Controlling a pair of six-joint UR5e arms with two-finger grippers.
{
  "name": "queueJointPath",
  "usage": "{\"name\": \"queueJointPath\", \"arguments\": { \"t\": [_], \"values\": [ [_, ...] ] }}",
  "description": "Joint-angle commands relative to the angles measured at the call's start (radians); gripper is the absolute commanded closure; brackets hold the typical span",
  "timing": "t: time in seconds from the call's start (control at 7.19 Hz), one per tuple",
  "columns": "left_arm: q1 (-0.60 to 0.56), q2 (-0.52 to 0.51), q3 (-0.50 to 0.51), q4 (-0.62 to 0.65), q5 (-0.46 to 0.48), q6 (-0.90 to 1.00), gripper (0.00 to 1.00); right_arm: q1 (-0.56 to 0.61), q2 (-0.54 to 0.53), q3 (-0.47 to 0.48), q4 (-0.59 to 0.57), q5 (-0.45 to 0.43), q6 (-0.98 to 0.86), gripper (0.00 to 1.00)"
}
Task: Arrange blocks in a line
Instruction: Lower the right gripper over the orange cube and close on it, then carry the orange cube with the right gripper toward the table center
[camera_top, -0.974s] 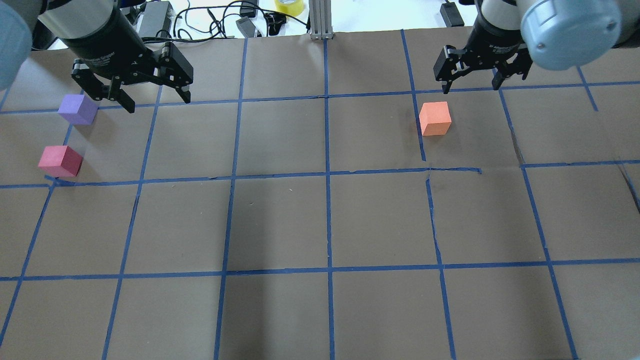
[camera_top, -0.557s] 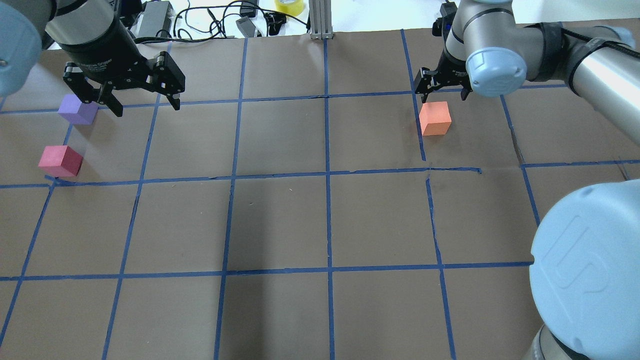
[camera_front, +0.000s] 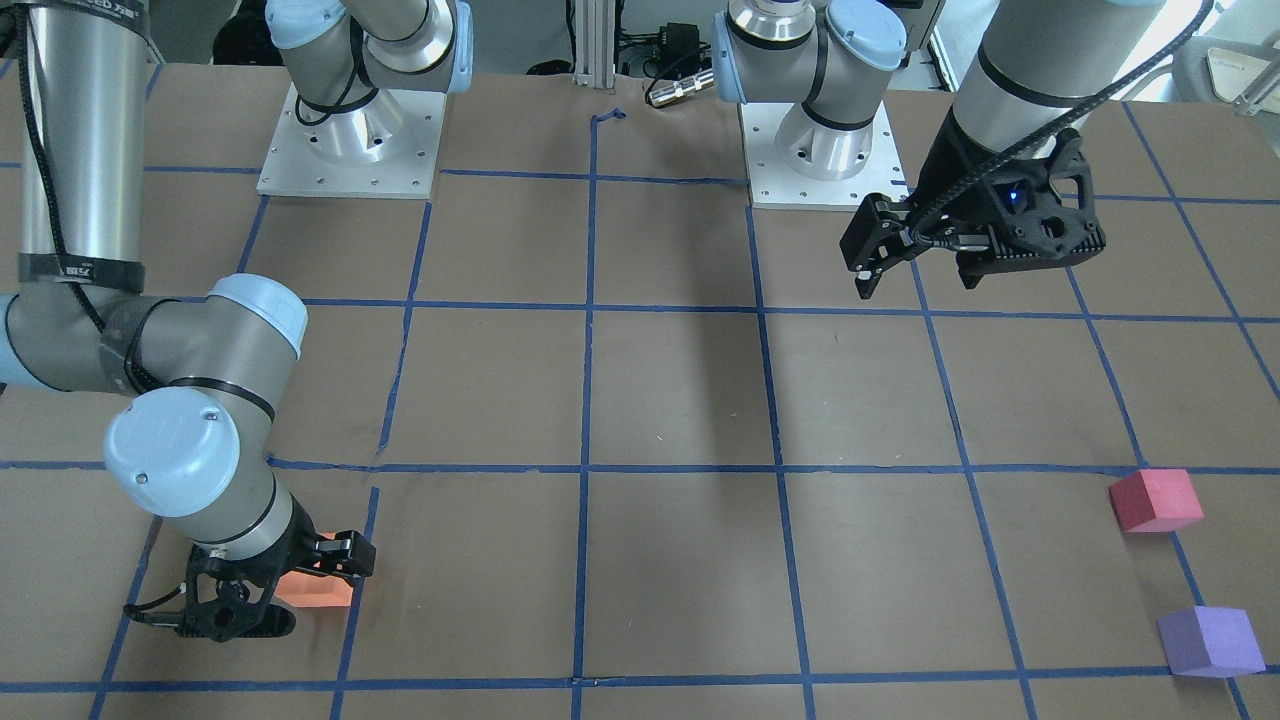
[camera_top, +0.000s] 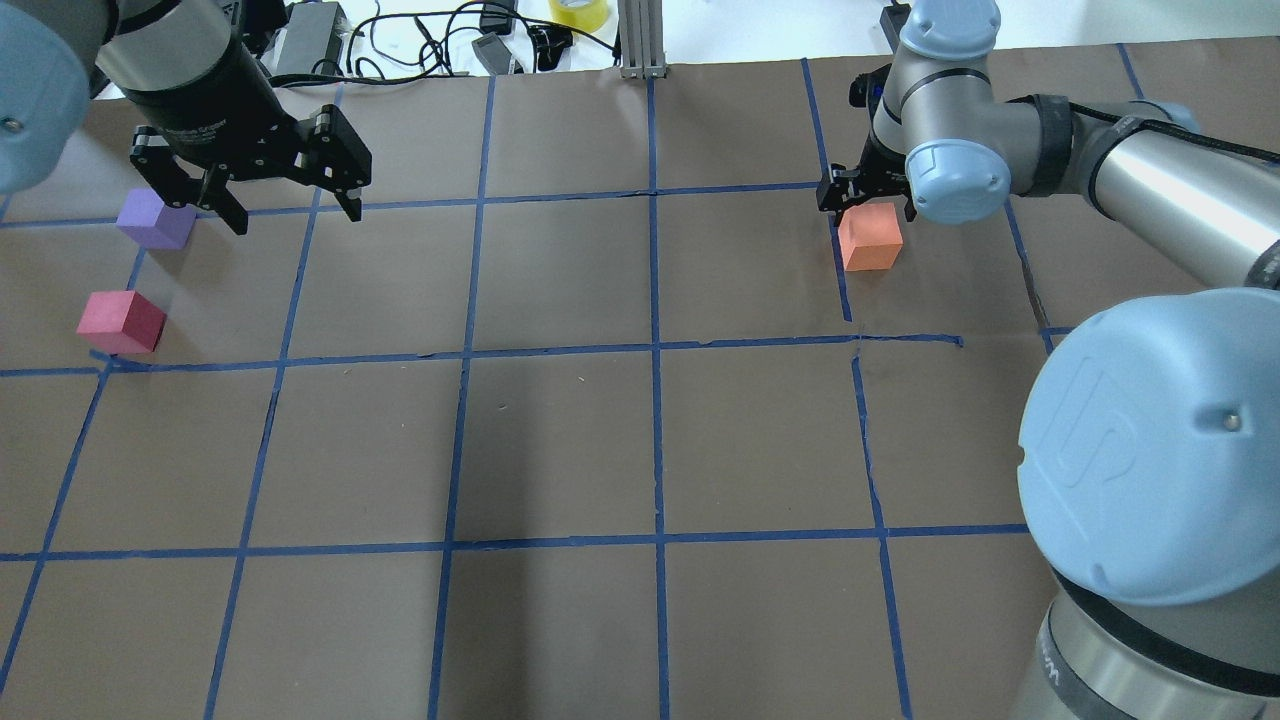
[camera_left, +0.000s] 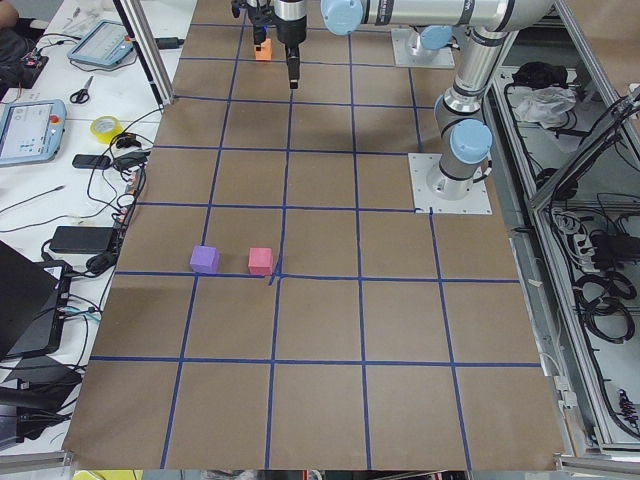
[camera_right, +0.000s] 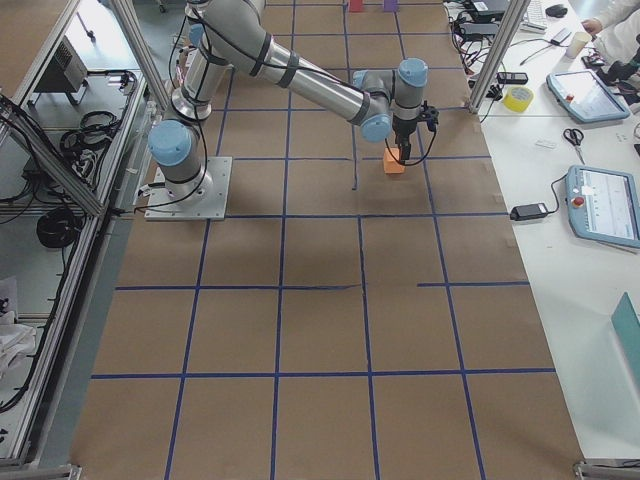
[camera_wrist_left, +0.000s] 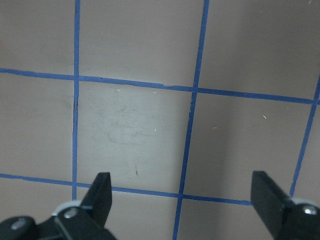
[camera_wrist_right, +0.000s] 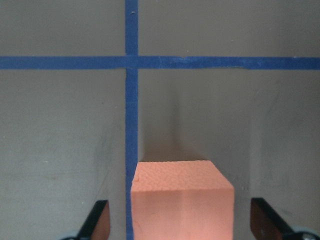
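The right arm reaches far out across the bench (camera_top: 560, 440), its wrist turned straight down, so the right hand (camera_wrist_right: 180, 222) stands upright over the orange block (camera_top: 870, 238). Its fingers (camera_wrist_right: 96, 220) are spread and straddle the block. The wrist view shows a gap on each side, so nothing is gripped.

The left hand (camera_top: 296, 215) hangs well to the orange block's left, above bare paper and pointing straight down, with its fingers (camera_wrist_left: 100, 192) released wide and holding nothing.

The orange block is a matte, grainy cube that sits flat just beside a blue tape line. The purple block (camera_top: 155, 220) lies far to the orange block's left, about as far from the robot. The crimson block (camera_top: 121, 322) is equally far left of it, but nearer the robot. All three look the same size.

White lettering on the left hand's black body is too small to read. A raised emblem marks the pale blue joint cap (camera_top: 1140, 440) on the right arm.
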Motion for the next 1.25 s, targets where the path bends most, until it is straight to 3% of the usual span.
{"name": "queueJointPath", "arguments": {
  "t": [0.0, 0.14, 0.28, 0.56, 1.11],
  "values": [
    [0.0, 0.0, 0.0, 0.0, -0.001, 0.0, 0.0, 0.0, 0.02, 0.003, 0.017, -0.002, 0.011, 0.25],
    [0.001, -0.003, 0.0, 0.0, -0.019, -0.003, 0.0, 0.0, 0.028, 0.008, 0.016, -0.002, 0.012, 0.58],
    [0.003, -0.006, 0.0, 0.0, -0.114, -0.015, 0.0, 0.003, 0.022, 0.003, 0.013, 0.001, 0.012, 0.86],
    [0.001, -0.011, 0.0, 0.0, -0.122, -0.008, 0.0, 0.053, -0.032, -0.013, 0.016, 0.007, 0.061, 0.87],
    [0.001, -0.005, 0.0, 0.003, -0.116, -0.005, 0.0, 0.363, -0.003, -0.095, 0.085, 0.013, 0.421, 0.88]
  ]
}}
